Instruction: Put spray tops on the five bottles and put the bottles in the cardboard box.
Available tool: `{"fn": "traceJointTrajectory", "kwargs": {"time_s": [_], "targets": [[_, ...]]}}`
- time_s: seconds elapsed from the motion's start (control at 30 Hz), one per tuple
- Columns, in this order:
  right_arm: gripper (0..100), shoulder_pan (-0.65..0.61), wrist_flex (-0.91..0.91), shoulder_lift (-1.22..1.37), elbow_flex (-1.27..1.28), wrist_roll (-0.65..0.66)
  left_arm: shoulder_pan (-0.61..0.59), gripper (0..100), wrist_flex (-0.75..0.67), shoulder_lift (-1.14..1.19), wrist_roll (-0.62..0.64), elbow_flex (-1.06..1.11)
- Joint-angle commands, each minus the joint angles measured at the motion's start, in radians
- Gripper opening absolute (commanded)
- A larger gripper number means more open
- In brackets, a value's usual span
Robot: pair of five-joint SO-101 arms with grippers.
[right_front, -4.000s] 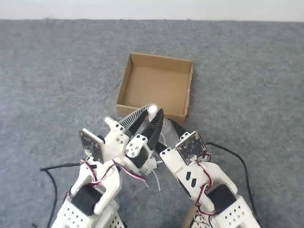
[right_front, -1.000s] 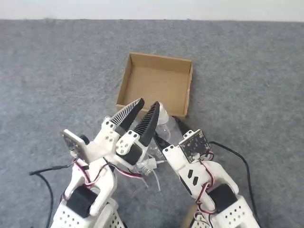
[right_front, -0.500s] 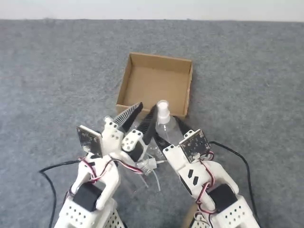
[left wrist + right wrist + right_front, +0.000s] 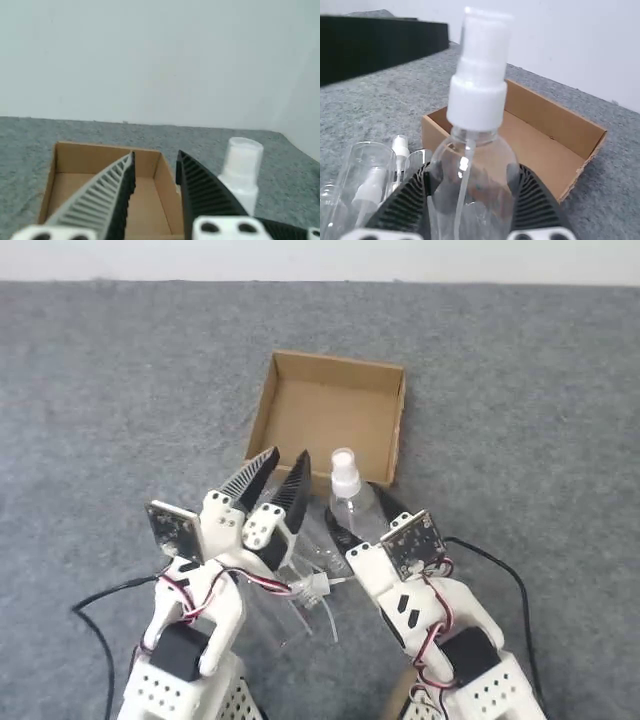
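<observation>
A clear bottle [image 4: 350, 508] with a white spray top [image 4: 344, 472] on its neck stands upright just in front of the cardboard box [image 4: 262, 410]. My right gripper [image 4: 352, 515] is shut on the bottle's body [image 4: 470, 185], one finger on each side, below the spray top [image 4: 479, 80]. My left gripper [image 4: 288, 454] hangs just left of the bottle, open, with nothing between its fingers [image 4: 116, 190]. In the left wrist view the spray top [image 4: 242, 164] stands apart, beside the black finger, and the box [image 4: 75, 156] lies beyond.
More clear bottles [image 4: 362, 182] and loose spray tops [image 4: 400, 149] with thin tubes [image 4: 312, 590] lie on the grey carpet between the two arms. The box's inside [image 4: 540, 150] holds nothing. Black cables [image 4: 100, 635] trail beside each arm's base.
The left gripper, earlier closed around the spray top on the bottle, has let go and drawn back to the left. The bottle stays in the right gripper, now standing upright.
</observation>
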Motion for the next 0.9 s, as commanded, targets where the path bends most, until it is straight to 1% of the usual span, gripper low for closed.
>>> {"fn": "traceJointTrajectory", "kwargs": {"time_s": [0.0, 0.17, 0.33, 0.47, 0.6, 0.73, 0.8, 0.87], "targets": [[0.6, 0.015, 0.013, -0.024, -0.017, 0.014, -0.028, 13, -0.037, -0.020, 0.052, -0.053], [0.6, 0.010, 0.010, -0.024, -0.020, 0.012, -0.028, 13, -0.032, -0.018, 0.052, -0.053], [0.6, -0.047, 0.012, -0.024, -0.037, 0.014, -0.026, 13, -0.038, -0.015, 0.052, -0.031], [0.6, -0.051, 0.010, -0.024, -0.046, 0.014, 0.035, 13, -0.034, -0.015, 0.049, -0.015], [0.6, -0.051, 0.010, -0.024, -0.046, 0.012, 0.106, 13, -0.032, -0.015, -0.037, 0.025], [0.6, -0.051, 0.012, -0.024, -0.041, 0.015, 0.140, 13, -0.029, -0.015, -0.055, 0.038], [0.6, -0.051, 0.012, -0.024, -0.041, 0.017, 0.144, 13, 0.014, -0.017, -0.057, 0.030], [0.6, -0.051, 0.012, -0.024, -0.040, 0.015, 0.175, 13, 0.075, -0.017, -0.092, 0.005]]}}
